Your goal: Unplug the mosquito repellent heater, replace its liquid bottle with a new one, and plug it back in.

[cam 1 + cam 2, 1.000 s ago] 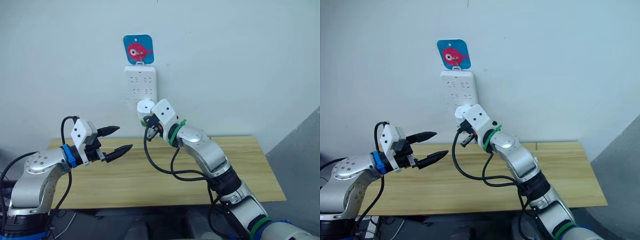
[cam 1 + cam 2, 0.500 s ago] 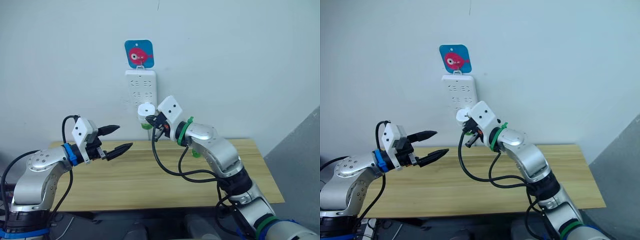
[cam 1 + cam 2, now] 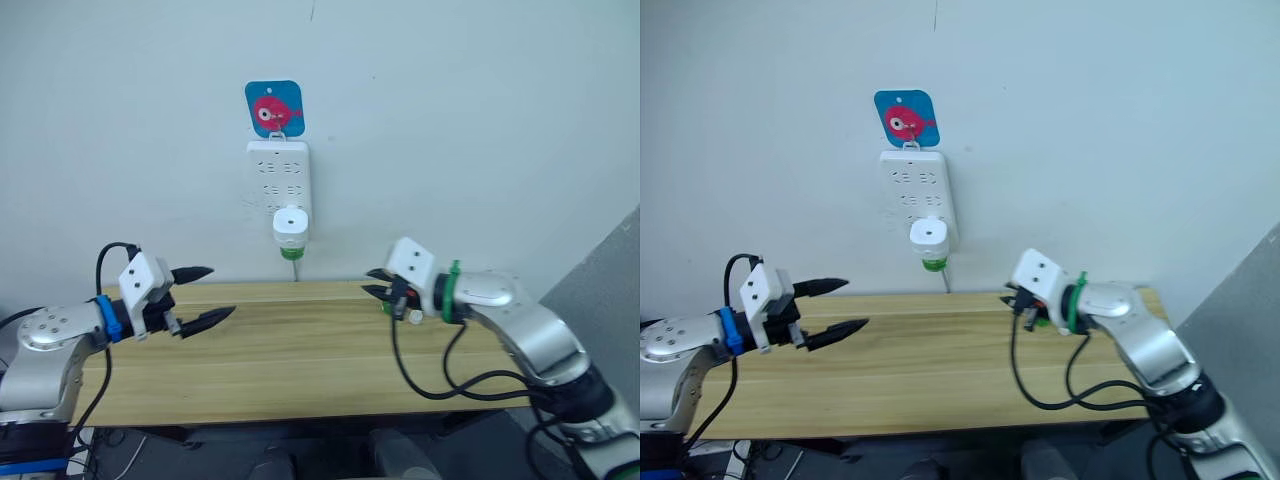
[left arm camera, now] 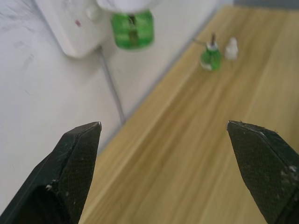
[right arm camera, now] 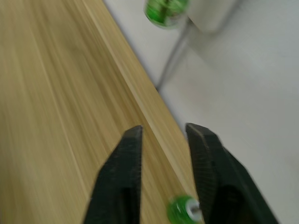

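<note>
Two grippers hang over the wooden table, both empty. Your left gripper has its fingers wide apart; your right gripper has its fingers slightly parted, closed on nothing. The mosquito repellent heater sits plugged into the bottom of the white power strip on the wall, a green liquid bottle screwed in beneath it. Another green bottle and a small white cap stand on the table near the wall, just beside your right gripper. Judged from this layout, either unplugging is still ahead or the task is finished; which bottle is fresh cannot be told. If unplugging, raise one gripper to the heater body and pull straight out.
</note>
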You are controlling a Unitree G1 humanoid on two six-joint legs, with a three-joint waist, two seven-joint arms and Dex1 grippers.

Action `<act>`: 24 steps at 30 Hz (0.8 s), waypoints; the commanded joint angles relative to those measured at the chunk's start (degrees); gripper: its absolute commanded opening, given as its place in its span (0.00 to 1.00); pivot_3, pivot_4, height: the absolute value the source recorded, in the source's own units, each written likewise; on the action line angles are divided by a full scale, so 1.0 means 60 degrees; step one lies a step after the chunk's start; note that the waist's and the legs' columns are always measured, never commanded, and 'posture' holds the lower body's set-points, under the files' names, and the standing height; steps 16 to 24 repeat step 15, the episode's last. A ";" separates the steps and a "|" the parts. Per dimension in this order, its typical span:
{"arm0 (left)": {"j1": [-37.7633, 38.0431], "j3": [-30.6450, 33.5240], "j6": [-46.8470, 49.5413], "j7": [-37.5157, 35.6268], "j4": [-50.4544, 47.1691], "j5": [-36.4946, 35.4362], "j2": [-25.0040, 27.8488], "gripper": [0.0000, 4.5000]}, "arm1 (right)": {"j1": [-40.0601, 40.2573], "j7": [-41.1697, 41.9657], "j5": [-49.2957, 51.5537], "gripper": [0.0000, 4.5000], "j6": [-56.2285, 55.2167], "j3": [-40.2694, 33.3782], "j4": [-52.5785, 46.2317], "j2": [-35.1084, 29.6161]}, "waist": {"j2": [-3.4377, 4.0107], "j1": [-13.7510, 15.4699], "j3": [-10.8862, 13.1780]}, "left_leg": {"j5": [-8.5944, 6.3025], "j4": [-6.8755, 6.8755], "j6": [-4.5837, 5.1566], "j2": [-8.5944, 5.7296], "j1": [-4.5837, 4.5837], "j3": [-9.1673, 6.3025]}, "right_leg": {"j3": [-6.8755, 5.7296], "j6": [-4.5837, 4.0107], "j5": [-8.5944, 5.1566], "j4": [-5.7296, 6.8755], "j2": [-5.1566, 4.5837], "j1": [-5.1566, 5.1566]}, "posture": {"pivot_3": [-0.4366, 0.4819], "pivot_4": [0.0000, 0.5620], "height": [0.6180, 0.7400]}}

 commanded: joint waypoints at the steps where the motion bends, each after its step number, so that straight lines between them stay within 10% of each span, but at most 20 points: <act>1: -0.0112 0.0005 -0.0660 -0.0305 0.0182 0.0162 0.0186 1.00 | -0.0064 0.0207 0.0064 0.58 -0.0481 -0.0407 -0.0438 -0.0136 | 0.0002 -0.0039 -0.0004 | 0.0000 0.0000 0.0000 0.0007 0.0003 0.0003 | 0.0002 0.0000 0.0000 0.0000 0.0005 0.0001 | 0.37 0.00 0.75; 7: 0.0229 -0.0213 -0.0331 0.0134 0.0396 0.1135 0.0872 1.00 | 0.2003 0.2078 -0.0392 0.99 -0.2799 -0.2034 0.0417 -0.3280 | -0.0001 0.0124 -0.0012 | -0.0015 0.0001 0.0011 -0.0025 -0.0007 0.0009 | 0.0005 0.0030 -0.0018 -0.0009 -0.0027 0.0006 | 0.37 0.00 0.75; 24: 0.0876 0.0050 -0.0392 0.0640 0.0043 0.1191 0.0754 1.00 | 0.2695 0.2557 -0.0312 0.99 -0.4319 -0.2762 0.1573 -0.3710 | 0.0009 0.0034 -0.0038 | -0.0020 -0.0009 0.0016 0.0001 0.0126 0.0079 | 0.0015 0.0015 -0.0035 -0.0007 -0.0056 0.0103 | 0.38 0.00 0.75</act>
